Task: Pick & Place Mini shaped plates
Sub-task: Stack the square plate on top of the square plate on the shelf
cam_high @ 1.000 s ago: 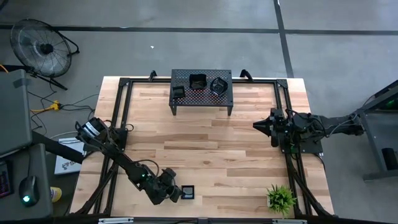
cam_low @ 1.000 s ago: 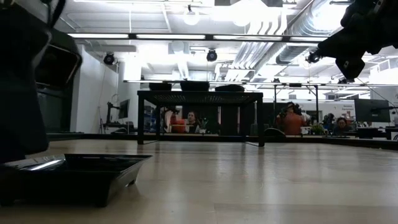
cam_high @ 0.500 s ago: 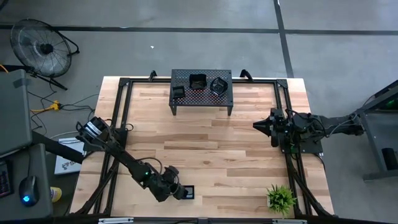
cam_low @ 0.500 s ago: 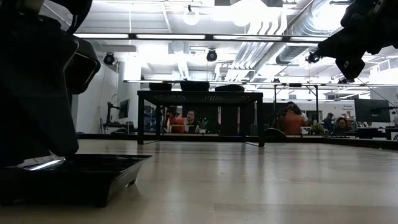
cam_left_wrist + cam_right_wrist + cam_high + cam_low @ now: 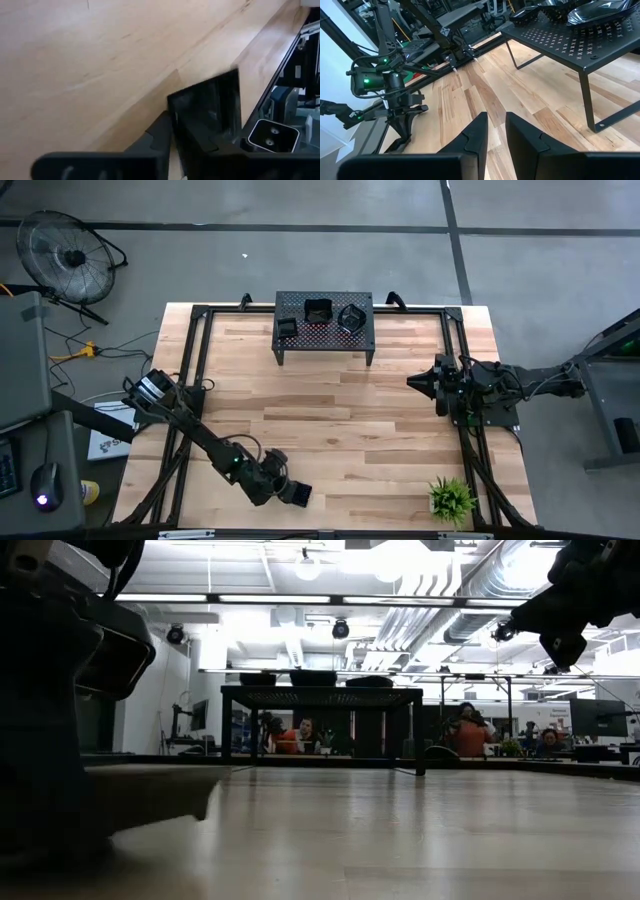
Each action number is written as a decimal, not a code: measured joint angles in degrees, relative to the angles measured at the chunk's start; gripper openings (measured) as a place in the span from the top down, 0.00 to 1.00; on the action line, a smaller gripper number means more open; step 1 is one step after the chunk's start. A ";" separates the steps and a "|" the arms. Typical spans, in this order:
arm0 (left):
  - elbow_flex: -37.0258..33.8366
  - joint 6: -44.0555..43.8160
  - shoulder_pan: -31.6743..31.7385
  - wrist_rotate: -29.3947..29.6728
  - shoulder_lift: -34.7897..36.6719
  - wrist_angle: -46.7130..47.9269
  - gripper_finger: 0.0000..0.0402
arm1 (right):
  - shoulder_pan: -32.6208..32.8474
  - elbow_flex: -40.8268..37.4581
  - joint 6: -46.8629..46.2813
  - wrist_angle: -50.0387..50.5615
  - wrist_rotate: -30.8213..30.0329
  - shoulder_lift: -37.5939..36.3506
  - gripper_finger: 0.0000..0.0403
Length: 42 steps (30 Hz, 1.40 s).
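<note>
Left gripper (image 5: 291, 493) sat near the front edge of the pale wood-plank table (image 5: 330, 410), fingers closed on a small square black plate (image 5: 207, 112). The plate was glossy with a raised rim and straight edges; in the left wrist view one corner pointed away from the gripper, and its flat face was tilted rather than level. Low view showed its dark underside (image 5: 150, 795) raised off the tabletop. The long axis couldn't be told; it looked about square.

Three more glossy black mini plates (image 5: 322, 309) sat on the black perforated metal stand (image 5: 325, 340) at the far edge: one squarish, one larger squarish and one polygonal.

Right gripper (image 5: 413, 381) hung over the table's right side, its fingers (image 5: 476, 135) a narrow gap apart, holding nothing.

A small green plant (image 5: 451, 498) stood at the front right corner.
</note>
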<state>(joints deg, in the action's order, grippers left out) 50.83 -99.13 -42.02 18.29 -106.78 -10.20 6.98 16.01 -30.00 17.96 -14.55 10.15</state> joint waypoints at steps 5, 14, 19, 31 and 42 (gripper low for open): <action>-0.01 0.35 -0.02 0.25 -0.03 -0.73 0.99 | 0.02 0.00 0.00 0.00 0.00 0.00 0.84; -0.13 8.63 -0.02 0.24 0.57 -2.72 0.99 | 0.02 0.00 0.00 0.00 -0.02 0.00 0.84; -0.13 12.20 0.02 0.15 2.75 -2.20 1.00 | 0.01 0.00 0.00 0.00 -0.02 0.00 0.84; -0.13 29.00 6.31 -14.80 12.60 7.16 1.00 | 0.01 0.00 0.00 0.00 -0.04 0.01 0.84; -0.13 45.56 22.02 -34.06 21.28 14.92 1.00 | 0.00 0.00 0.00 0.00 -0.04 0.02 0.85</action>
<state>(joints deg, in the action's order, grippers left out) 50.70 -53.57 -20.00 -15.77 -85.50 4.72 6.99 16.01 -30.00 17.96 -14.59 10.17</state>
